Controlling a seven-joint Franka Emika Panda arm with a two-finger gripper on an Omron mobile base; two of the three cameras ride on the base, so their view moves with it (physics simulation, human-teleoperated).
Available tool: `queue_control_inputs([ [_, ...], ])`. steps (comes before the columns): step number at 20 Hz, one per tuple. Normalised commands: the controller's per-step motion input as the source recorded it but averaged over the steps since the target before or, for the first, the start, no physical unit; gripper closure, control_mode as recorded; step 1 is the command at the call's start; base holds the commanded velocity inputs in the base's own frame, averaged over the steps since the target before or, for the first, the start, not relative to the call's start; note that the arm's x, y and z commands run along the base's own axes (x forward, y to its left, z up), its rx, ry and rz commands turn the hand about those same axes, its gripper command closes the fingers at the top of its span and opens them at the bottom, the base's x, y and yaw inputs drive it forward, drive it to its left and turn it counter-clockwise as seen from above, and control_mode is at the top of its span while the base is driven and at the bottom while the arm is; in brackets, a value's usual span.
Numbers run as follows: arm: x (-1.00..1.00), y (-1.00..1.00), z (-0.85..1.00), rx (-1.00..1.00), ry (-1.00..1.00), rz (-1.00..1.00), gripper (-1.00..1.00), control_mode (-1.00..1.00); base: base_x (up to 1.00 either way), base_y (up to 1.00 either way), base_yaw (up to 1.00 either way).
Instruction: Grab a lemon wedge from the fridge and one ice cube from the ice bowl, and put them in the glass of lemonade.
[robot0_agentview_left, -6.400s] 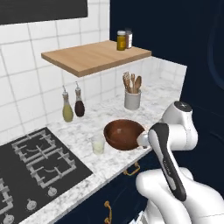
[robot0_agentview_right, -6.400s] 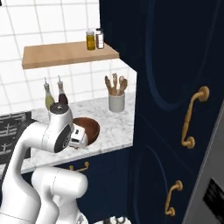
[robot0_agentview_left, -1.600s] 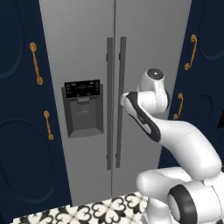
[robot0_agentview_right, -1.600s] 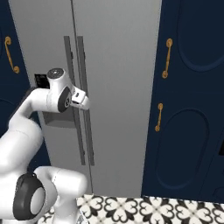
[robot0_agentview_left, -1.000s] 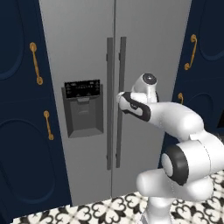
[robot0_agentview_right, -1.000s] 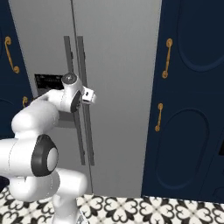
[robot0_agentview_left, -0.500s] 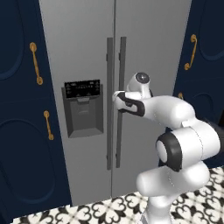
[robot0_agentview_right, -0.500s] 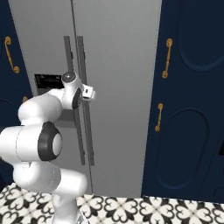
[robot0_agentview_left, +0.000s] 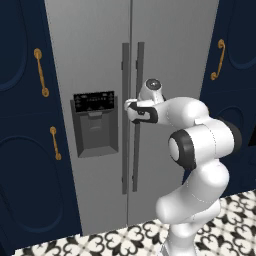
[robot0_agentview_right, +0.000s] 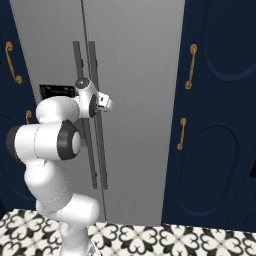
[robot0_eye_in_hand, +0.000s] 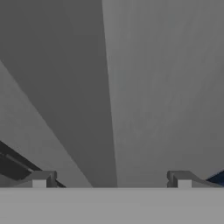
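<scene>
A: The hand (robot0_agentview_left: 131, 111), jaws spread and empty, sits against the tall grey brushed-steel fridge (robot0_agentview_left: 170, 45).

B: Its dark vertical bar handles (robot0_agentview_left: 139, 90) run upright, directly before the hand; doors shut.

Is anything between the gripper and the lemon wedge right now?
Yes. Both fridge doors are shut, so whatever is inside is closed off. The gripper, jaws wide open and holding nothing, is up against the right door's dark bar handle near the centre seam. That door has to be opened first.
</scene>
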Motion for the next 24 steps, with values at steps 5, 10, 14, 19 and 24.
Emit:
queue_control_inputs([
  [5,0.31,0.00,-0.19,0.00,0.02,0.00,-1.00,-1.00,0.00,0.00,0.00],
  [10,0.32,0.00,-0.40,0.00,0.00,0.00,-1.00,-1.00,0.00,0.00,0.00],
  [14,0.26,0.00,-0.45,0.02,-0.04,0.00,-1.00,-1.00,0.00,0.00,0.00],
  [19,0.28,-0.05,-0.30,0.03,-0.07,0.00,-1.00,-1.00,0.00,0.00,0.00],
  [24,0.10,-0.33,0.00,0.01,-0.03,-0.05,-1.00,-1.00,0.00,0.00,0.00],
])
